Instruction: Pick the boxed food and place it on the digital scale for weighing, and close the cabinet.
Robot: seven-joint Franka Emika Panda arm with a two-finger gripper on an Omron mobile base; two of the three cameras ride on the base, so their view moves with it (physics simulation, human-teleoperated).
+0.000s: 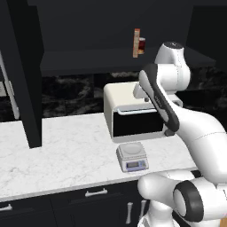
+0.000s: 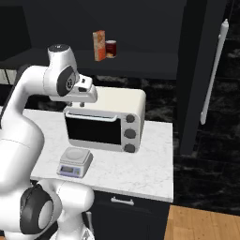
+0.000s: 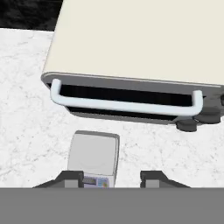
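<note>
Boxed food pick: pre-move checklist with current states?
1. Boxed food upright on the cabinet shelf: ok.
2. Dark red can close beside the box, may crowd the grasp: not ok.
3. Cabinet door open, shelf reachable: ok.
4. Gripper jaws apart, nothing between them: ok.
5. Digital scale platform bare, in front of the toaster oven: ok.
6. Gripper lined up with the box: not ok, it is low, looking down on the oven and scale.
</note>
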